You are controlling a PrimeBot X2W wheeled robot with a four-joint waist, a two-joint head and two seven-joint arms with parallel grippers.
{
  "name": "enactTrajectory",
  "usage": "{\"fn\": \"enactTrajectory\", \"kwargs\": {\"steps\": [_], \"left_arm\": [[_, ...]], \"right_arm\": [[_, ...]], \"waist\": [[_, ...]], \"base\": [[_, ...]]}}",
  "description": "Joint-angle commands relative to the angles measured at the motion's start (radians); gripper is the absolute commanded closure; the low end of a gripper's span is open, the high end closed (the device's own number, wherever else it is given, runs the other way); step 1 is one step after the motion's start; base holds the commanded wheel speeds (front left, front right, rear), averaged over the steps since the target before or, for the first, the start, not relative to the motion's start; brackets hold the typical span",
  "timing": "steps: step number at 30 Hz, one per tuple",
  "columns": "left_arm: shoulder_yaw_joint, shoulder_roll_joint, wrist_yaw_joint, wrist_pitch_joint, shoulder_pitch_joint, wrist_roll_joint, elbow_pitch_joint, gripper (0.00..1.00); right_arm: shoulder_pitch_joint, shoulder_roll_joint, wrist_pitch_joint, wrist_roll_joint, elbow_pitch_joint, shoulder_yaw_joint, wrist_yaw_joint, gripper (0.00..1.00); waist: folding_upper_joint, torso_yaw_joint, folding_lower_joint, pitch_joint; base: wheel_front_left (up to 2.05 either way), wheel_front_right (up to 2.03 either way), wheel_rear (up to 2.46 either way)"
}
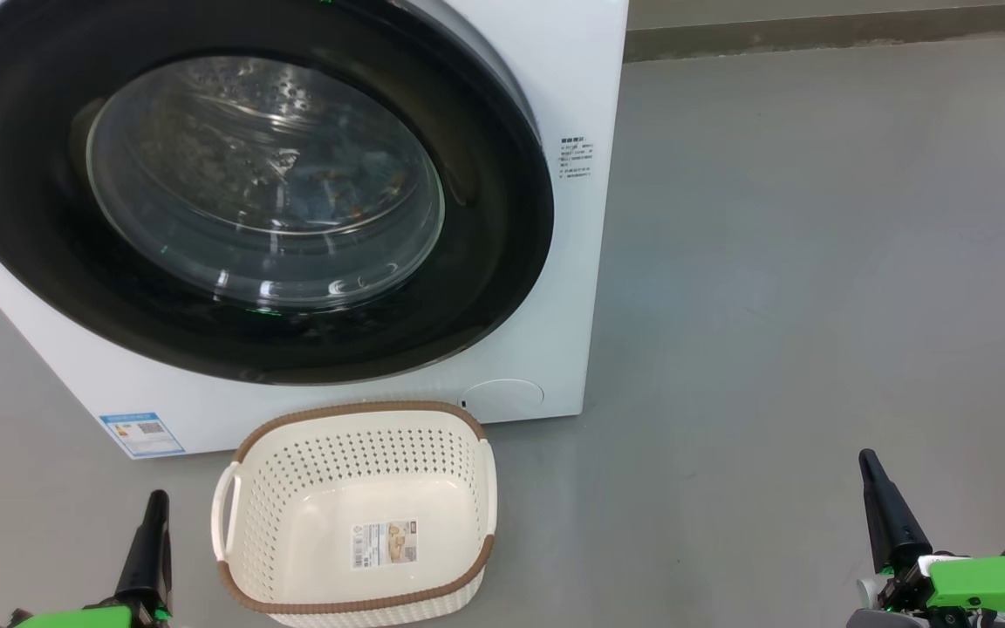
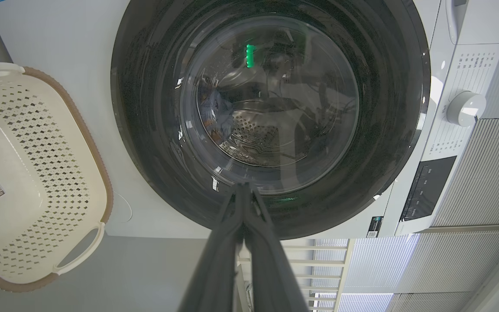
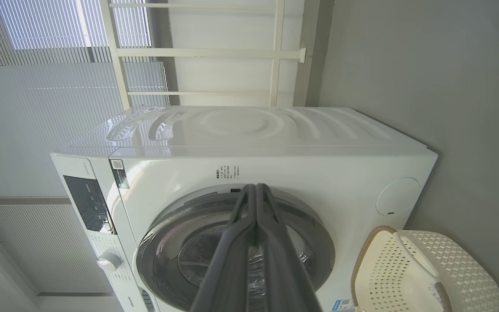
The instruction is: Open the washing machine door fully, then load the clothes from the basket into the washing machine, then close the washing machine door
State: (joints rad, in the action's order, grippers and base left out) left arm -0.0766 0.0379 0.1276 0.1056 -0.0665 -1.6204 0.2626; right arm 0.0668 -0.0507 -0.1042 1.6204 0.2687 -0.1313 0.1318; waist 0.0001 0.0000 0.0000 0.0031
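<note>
The white washing machine (image 1: 568, 131) stands on the floor with the washing machine door (image 1: 485, 262) shut flat against its front. Through the glass, the clothes (image 1: 345, 187) lie in the drum as a blue patterned bundle, also seen in the left wrist view (image 2: 215, 115). In front of the machine stands the basket (image 1: 354, 407), with just a paper label on its bottom. My left gripper (image 1: 155, 501) is shut at the lower left, beside the basket. My right gripper (image 1: 869, 462) is shut at the lower right, well clear of both. Each holds nothing.
Grey floor (image 1: 816, 262) stretches to the right of the machine up to a wall base. The machine's control panel and round knob (image 2: 466, 108) sit beside the door. A white frame rack (image 3: 215, 52) and pale blinds stand behind the machine.
</note>
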Motion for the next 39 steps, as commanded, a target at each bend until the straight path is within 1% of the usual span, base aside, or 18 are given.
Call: {"fn": "enactTrajectory", "kwargs": {"steps": [1, 39], "left_arm": [[-0.034, 0.015, 0.003, 0.005, -0.041, 0.009, -0.018, 1.00], [-0.036, 0.014, 0.003, 0.007, -0.041, 0.011, -0.018, 1.00]], "right_arm": [[0.041, -0.003, -0.006, -0.009, -0.024, 0.021, -0.001, 1.00], [0.041, -0.001, -0.008, -0.010, -0.024, 0.019, -0.001, 1.00]], "waist": [[-0.0001, 0.000, 0.0000, 0.000], [-0.0001, 0.000, 0.0000, 0.000]], "base": [[0.00, 0.00, 0.00], [0.00, 0.00, 0.00]]}}
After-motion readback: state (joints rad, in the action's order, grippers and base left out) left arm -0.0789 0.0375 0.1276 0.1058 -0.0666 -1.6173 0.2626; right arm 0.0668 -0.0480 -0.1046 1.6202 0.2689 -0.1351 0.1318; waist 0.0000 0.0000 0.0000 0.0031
